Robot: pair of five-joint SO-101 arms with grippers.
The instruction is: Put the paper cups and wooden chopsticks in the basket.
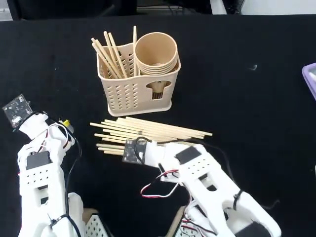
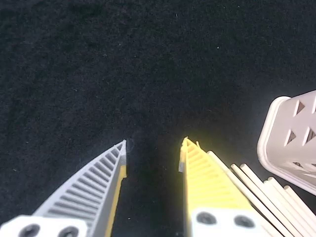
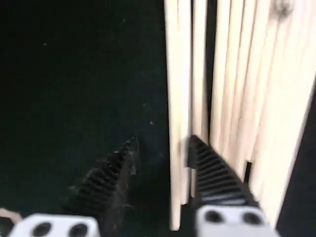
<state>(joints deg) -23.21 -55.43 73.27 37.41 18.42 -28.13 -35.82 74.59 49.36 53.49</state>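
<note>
Loose wooden chopsticks lie piled on the black tabletop, just beside the basket on the arms' side. The basket holds stacked paper cups and leaning chopsticks in separate compartments. Right gripper: jaws apart, straddling the pile's outermost sticks. Left gripper: jaws apart over bare tabletop beside the pile.

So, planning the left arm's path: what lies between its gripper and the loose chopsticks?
Only bare black table separates left gripper and loose chopsticks, in the high view.
</note>
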